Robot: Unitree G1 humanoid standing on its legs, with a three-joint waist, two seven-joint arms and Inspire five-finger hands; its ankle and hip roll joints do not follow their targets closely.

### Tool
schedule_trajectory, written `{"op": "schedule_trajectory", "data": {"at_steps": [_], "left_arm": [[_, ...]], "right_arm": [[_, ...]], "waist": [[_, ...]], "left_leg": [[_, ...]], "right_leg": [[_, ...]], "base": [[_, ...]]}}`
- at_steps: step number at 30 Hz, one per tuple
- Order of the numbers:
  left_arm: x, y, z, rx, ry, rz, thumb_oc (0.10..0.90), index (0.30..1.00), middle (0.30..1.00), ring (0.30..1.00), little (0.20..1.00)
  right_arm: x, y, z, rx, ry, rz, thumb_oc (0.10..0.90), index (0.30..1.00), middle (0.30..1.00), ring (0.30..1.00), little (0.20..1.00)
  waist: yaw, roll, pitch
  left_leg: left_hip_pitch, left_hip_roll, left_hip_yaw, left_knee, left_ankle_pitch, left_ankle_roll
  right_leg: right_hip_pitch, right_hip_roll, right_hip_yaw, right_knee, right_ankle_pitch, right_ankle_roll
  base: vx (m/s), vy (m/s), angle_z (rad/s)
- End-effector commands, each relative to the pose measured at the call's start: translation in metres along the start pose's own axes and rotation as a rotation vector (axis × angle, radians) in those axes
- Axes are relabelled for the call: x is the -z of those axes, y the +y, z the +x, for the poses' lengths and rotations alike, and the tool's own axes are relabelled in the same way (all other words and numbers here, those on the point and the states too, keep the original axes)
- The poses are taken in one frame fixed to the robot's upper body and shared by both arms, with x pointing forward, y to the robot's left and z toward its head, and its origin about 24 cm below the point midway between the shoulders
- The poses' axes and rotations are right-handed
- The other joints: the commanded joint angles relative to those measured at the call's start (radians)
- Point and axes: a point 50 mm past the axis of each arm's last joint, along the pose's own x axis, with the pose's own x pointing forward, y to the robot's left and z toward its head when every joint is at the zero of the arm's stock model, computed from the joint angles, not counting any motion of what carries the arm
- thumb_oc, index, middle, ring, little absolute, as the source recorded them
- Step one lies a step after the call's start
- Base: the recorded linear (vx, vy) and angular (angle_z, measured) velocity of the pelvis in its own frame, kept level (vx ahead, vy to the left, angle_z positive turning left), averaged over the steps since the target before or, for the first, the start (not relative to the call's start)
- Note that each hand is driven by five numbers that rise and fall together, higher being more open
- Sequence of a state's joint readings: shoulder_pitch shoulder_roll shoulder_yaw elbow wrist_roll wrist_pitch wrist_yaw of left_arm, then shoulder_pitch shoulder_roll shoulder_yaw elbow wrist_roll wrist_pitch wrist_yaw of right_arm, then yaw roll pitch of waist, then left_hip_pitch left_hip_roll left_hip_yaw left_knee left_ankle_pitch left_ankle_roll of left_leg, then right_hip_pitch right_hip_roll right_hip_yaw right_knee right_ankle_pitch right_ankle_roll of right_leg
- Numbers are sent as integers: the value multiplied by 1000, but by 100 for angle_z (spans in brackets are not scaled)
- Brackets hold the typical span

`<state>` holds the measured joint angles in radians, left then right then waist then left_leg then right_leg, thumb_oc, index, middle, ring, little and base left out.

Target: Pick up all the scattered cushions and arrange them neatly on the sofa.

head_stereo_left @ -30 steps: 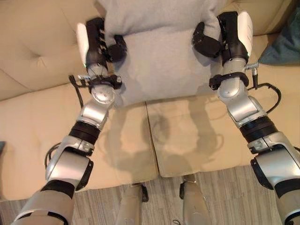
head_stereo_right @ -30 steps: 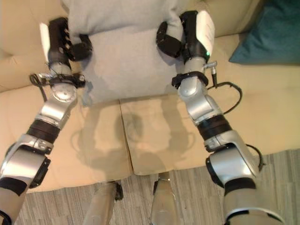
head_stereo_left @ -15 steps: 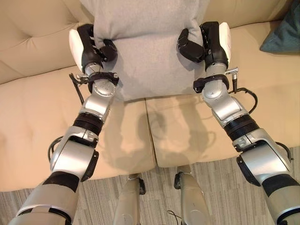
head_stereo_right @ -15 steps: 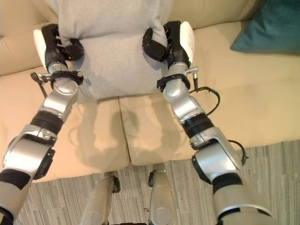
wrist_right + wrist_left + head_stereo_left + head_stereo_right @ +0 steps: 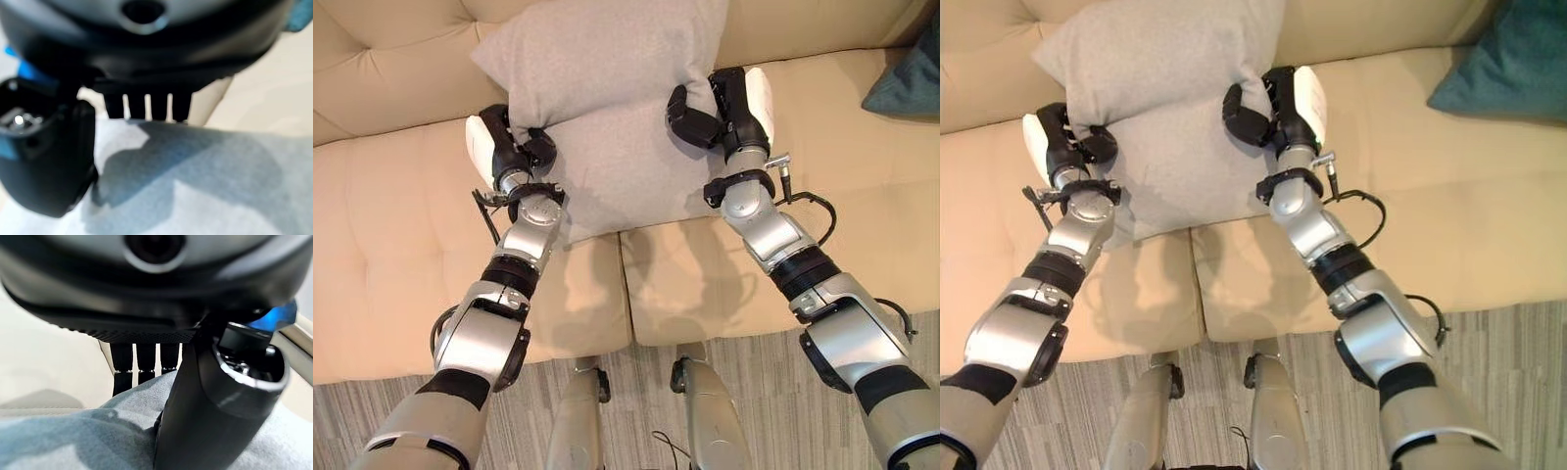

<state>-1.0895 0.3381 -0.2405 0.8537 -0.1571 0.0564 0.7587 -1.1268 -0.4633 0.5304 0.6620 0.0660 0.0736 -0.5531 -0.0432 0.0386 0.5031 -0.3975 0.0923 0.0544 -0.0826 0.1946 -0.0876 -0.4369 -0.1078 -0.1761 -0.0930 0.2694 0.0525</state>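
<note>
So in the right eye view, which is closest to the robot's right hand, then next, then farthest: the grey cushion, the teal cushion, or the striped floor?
1. Grey cushion: gripped in the right hand, at the sofa's middle.
2. Teal cushion: on the sofa, off to the right.
3. Striped floor: in front of the sofa, farthest.

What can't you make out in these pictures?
- Teal cushion: cut off by the right eye view's edge, so its full shape is unknown.
- Grey cushion's underside: hidden by its own bulk.
- Left robot hand and right robot hand: fingertips buried behind the cushion's edges.
</note>
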Motion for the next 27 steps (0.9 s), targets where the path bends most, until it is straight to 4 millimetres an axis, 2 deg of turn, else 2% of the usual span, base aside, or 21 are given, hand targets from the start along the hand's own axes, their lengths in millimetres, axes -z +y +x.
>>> {"op": "schedule_trajectory", "data": {"at_steps": [1,2,3,4,5,8,12,13,14,22,25,27], "left_arm": [[-32,40,16,-205,-302,25,400,300,300,300,300],[-41,38,13,-200,-352,-8,400,300,300,300,300],[-62,38,6,-204,-479,-46,400,300,300,300,300],[-62,38,6,-205,-480,-46,400,300,300,300,300],[-77,40,0,-233,-596,-49,400,300,300,300,300],[-89,41,-5,-250,-650,-104,400,300,300,300,300],[-110,46,-10,-339,-746,-136,400,300,300,300,300],[-110,46,-10,-340,-746,-136,400,300,300,300,300],[-119,53,-14,-394,-808,-157,400,300,300,300,300],[-122,64,-28,-500,-860,-271,400,300,300,300,300],[-132,65,-33,-519,-874,-357,400,300,300,300,300],[-147,69,-39,-530,-919,-438,400,300,300,300,300]], "right_arm": [[-61,-67,21,439,-274,141,400,300,300,300,300],[-64,-70,18,462,-318,110,400,300,300,300,300],[-73,-79,14,507,-432,-9,400,300,300,300,300],[-73,-79,14,508,-433,-9,400,300,300,300,300],[-76,-84,11,551,-492,-66,400,300,300,300,300],[-82,-87,10,571,-557,-141,400,300,300,300,300],[-90,-89,7,624,-611,-160,400,300,300,300,300],[-90,-89,7,624,-611,-161,400,300,300,300,300],[-97,-92,5,663,-667,-205,400,300,300,300,300],[-104,-97,-4,731,-769,-296,400,300,300,300,300],[-110,-101,-3,757,-800,-341,400,300,300,300,300],[-116,-104,-3,774,-817,-358,400,300,300,300,300]], "waist": [[26,-63,-199],[26,-64,-203],[22,-67,-205],[21,-68,-206],[20,-67,-211],[20,-67,-217],[19,-67,-221],[19,-67,-221],[20,-69,-222],[17,-67,-239],[16,-70,-239],[17,-71,-240]], "left_leg": [[-24,-29,-17,-5,-74,-35],[-24,-29,-19,-5,-80,-36],[-28,-29,-19,-5,-83,-38],[-33,-30,-20,-5,-76,-37],[-39,-29,-18,-5,-82,-39],[-49,-30,-18,-5,-82,-38],[-58,-27,-15,-5,-81,-38],[-58,-27,-15,-5,-81,-38],[-66,-27,-16,-5,-74,-38],[-80,-27,-18,-5,-73,-35],[-86,-25,-20,-5,-72,-36],[-89,-25,-20,-5,-77,-38]], "right_leg": [[26,-36,34,9,-145,92],[27,-34,34,10,-153,93],[23,-36,33,12,-154,94],[19,-37,32,10,-148,94],[13,-38,33,13,-153,95],[1,-39,36,14,-150,96],[-11,-40,37,13,-146,99],[-12,-40,37,13,-146,99],[-21,-41,38,10,-136,100],[-32,-43,38,10,-134,101],[-35,-44,38,10,-131,101],[-38,-43,38,12,-135,104]], "base": [[11,2,12],[18,-3,11],[18,-3,8],[3,20,5],[-14,23,4],[-1,10,1],[-31,9,-1],[0,0,0],[-32,2,-1],[0,0,0],[0,0,0],[0,0,0]]}}
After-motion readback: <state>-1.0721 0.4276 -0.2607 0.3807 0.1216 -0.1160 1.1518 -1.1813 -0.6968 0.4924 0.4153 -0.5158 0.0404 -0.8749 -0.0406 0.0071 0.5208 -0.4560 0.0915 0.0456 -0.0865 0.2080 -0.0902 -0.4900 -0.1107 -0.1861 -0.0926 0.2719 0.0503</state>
